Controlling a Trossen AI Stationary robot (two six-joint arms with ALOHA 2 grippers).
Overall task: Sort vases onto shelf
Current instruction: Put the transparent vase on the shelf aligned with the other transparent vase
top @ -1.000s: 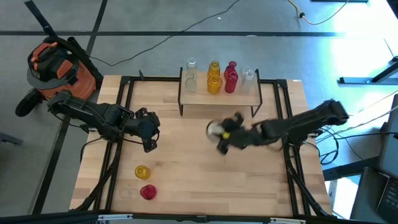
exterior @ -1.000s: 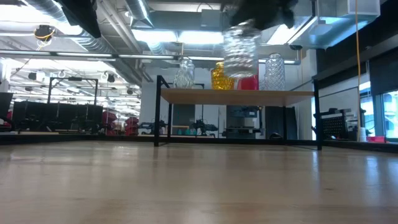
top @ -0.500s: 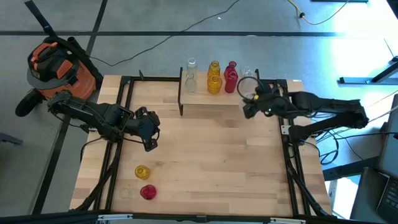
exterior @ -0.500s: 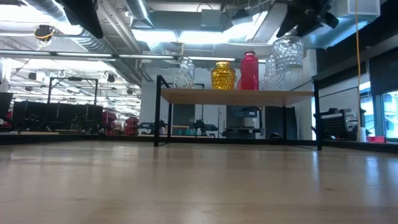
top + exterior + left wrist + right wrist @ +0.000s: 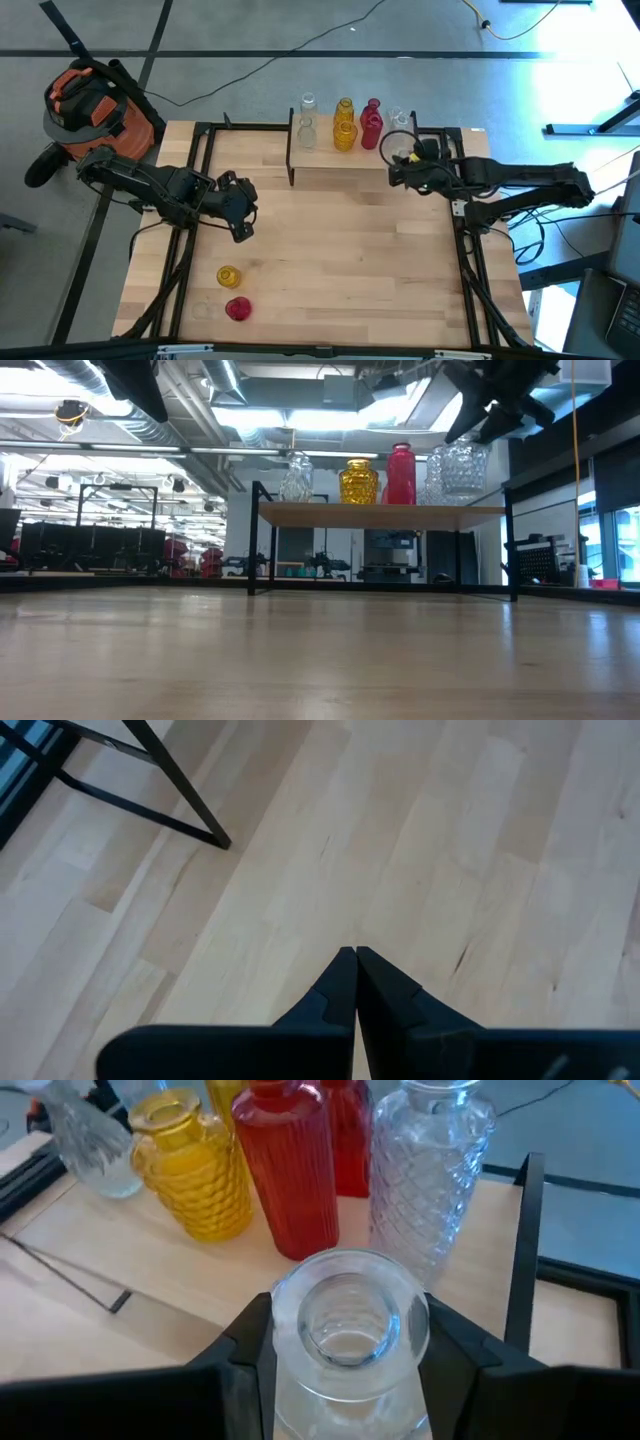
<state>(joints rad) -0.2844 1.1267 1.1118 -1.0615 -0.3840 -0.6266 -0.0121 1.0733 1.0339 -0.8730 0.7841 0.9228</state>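
Seven vases already stand on the shelf [image 5: 350, 158], and one more is arriving. Right end effector [image 5: 345, 1345] is clamped on a clear vase [image 5: 350, 1330], fingers pressed against either side of its neck, mouth up, long axis upright. It hangs at the shelf's right end, and from the low view its base looks level with the board or just above it; I cannot tell whether it touches.

What matters now: straight ahead of the right end effector, just beyond the held vase, stands a diamond-cut clear vase [image 5: 430, 1170], and beside that a ribbed red vase [image 5: 288, 1165] and a yellow vase [image 5: 195, 1175]. Bare board lies directly below, so the coming move looks like a short drop, not a push forward.

Left end effector [image 5: 355, 970] waits with fingers together over the surface, well apart from the shelf. Nearer to it, a yellow vase [image 5: 228, 275] and a red vase [image 5: 236, 308] sit unsorted on the surface.
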